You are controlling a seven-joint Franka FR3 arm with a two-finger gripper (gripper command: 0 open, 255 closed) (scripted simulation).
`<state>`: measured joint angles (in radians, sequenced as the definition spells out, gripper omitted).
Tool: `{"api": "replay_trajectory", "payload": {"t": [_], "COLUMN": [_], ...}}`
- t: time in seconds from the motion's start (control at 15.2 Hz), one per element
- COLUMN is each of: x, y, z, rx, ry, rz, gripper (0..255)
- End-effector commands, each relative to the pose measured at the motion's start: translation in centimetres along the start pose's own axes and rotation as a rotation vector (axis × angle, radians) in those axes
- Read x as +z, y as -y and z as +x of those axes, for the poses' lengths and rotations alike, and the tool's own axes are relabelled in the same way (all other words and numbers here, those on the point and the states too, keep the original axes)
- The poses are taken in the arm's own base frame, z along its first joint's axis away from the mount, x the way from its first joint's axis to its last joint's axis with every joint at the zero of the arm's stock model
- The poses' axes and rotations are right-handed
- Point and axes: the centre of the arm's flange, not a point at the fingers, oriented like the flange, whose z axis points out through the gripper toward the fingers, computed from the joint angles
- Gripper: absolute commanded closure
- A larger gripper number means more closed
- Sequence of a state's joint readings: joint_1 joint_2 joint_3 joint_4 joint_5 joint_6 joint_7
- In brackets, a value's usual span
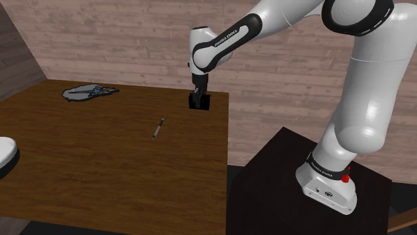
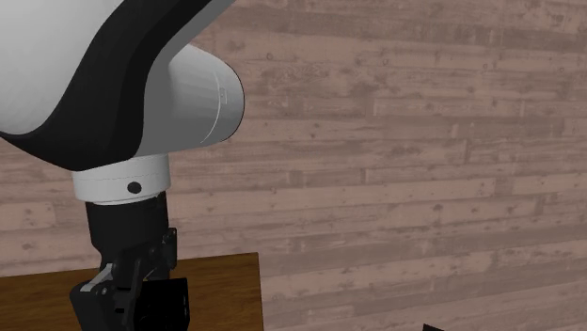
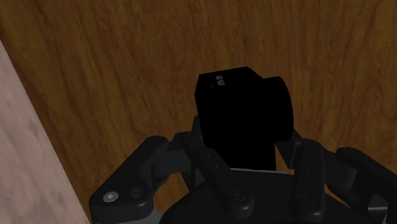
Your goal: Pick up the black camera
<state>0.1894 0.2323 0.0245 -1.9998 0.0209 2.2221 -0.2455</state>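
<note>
Over table (image 1: 100,153), claw (image 3: 245,143) clasps camera (image 3: 238,105) (black).

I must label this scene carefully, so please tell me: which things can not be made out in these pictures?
White object: cut off by the shoulder view's left edge; cannot be identified.
Grey thing at the far side of the table, shoulder view: too small to name.
Black camera: the second exterior view's bottom edge cuts off its base, so contact with the table is hidden.
</note>
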Motion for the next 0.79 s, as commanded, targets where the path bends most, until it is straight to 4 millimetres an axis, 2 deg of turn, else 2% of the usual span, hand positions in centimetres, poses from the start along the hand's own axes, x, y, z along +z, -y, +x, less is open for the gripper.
{"api": "replay_trajectory", "payload": {"t": [0.0, 0.46, 0.73], "x": [0.0, 0.1, -2.1], "y": [0.0, 0.0, 0.1], "z": [0.0, 0.0, 0.0], "rx": [0.000, 0.000, 0.000], "ry": [0.000, 0.000, 0.000], "rz": [0.000, 0.000, 0.000], "gripper": [255, 255, 255]}}
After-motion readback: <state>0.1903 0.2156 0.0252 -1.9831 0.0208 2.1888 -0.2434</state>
